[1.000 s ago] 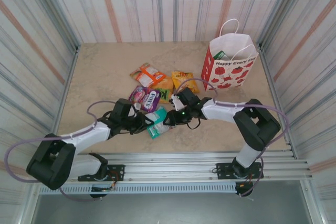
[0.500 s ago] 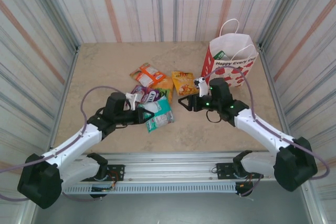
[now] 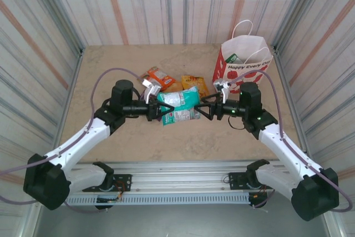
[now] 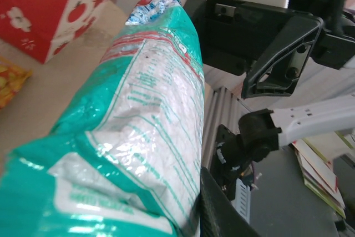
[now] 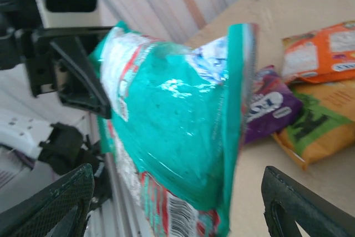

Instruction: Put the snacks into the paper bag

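Observation:
My left gripper [image 3: 153, 109] is shut on one end of a teal snack packet [image 3: 180, 105], holding it in the air over the table's middle. In the left wrist view the teal packet [image 4: 138, 126] sits right against my dark finger [image 4: 222, 215]. My right gripper [image 3: 203, 108] faces it from the right, open, jaws wide either side of the packet's free end [image 5: 177, 131] without touching. The other snacks lie behind: orange [image 3: 157, 76], yellow [image 3: 195, 83], purple [image 5: 272, 109], and a yellow-green one [image 5: 310, 131]. The paper bag [image 3: 244, 65] stands upright at the back right.
Striped walls enclose the table [image 3: 111, 70] on three sides. A metal rail [image 3: 183, 170] runs along the near edge by the arm bases. A green item [image 3: 231, 58] shows inside the bag's mouth. Bare tabletop lies to the left and near the front.
The left gripper has lifted the teal packet off the table and carried it right. The right gripper has drawn back, opened wider and now faces the packet's free end.

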